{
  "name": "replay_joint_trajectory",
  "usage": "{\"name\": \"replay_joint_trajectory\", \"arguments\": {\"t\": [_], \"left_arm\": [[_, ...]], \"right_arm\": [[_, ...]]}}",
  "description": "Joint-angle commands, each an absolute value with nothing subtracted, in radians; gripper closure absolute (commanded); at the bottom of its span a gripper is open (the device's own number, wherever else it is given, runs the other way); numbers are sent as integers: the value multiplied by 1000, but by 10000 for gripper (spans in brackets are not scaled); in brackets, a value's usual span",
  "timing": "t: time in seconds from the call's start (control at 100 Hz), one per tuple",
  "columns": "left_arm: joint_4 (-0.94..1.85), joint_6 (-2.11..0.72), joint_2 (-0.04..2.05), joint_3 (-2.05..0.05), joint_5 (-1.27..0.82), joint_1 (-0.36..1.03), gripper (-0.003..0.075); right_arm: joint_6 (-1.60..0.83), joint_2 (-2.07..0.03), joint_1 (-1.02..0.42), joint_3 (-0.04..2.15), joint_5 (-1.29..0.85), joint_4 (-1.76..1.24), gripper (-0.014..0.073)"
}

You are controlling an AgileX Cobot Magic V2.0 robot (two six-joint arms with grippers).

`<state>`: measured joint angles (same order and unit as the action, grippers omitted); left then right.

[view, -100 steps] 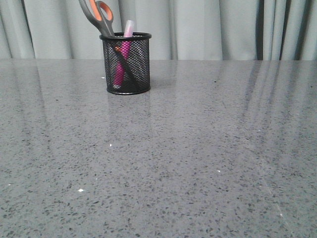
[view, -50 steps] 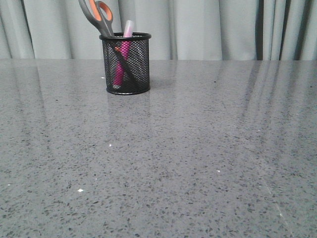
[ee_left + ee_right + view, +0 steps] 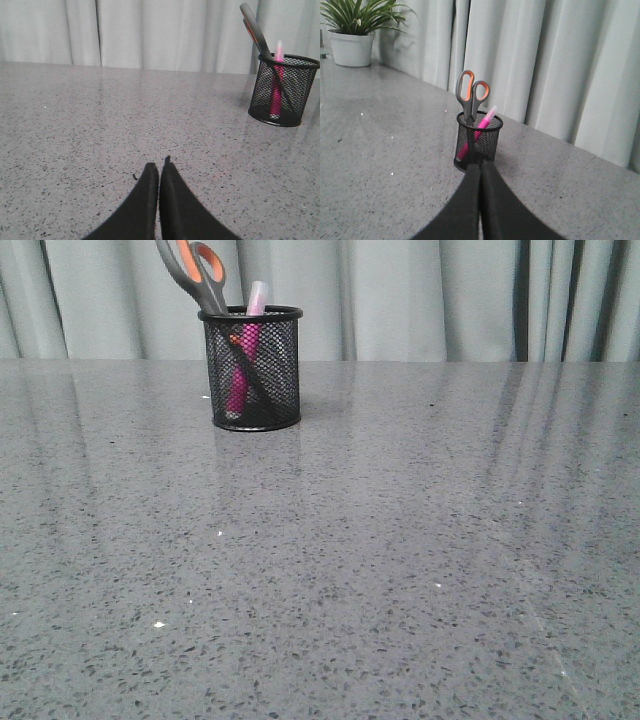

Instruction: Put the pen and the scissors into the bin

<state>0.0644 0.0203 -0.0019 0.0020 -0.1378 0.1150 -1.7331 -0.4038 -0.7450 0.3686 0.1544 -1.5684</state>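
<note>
The black mesh bin (image 3: pixel 255 368) stands on the grey speckled table at the back left. Inside it the pink pen (image 3: pixel 243 360) leans with its whitish cap above the rim, and the scissors (image 3: pixel 192 272) stick out handles up, tilted left. The bin (image 3: pixel 282 90), pen (image 3: pixel 276 80) and scissors (image 3: pixel 254 30) also show in the left wrist view, far off to one side of my left gripper (image 3: pixel 159 166), which is shut and empty. My right gripper (image 3: pixel 480 165) is shut with nothing in it, pointing at the bin (image 3: pixel 477 141), pen (image 3: pixel 480 127) and scissors (image 3: pixel 471 97). Neither arm appears in the front view.
A potted plant in a white pot (image 3: pixel 351 46) stands at a far corner of the table. Pale grey curtains (image 3: pixel 420 295) hang behind the table's back edge.
The front view has shifted slightly, so the bin appears a little further left. Pen and scissors stay in the bin.
</note>
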Motion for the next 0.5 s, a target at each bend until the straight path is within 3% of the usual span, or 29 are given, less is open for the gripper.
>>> {"name": "replay_joint_trajectory", "arguments": {"t": [0.0, 0.27, 0.49], "left_arm": [[73, 27, -30, 25, -58, 114, 742], [73, 27, -30, 25, -58, 114, 742], [73, 27, -30, 25, -58, 114, 742]], "right_arm": [[-1419, -417, -713, 398, 136, -1182, 669], [-790, -400, -452, 393, -62, -570, 669], [-201, -286, -341, 289, -16, -10, 669]]}}
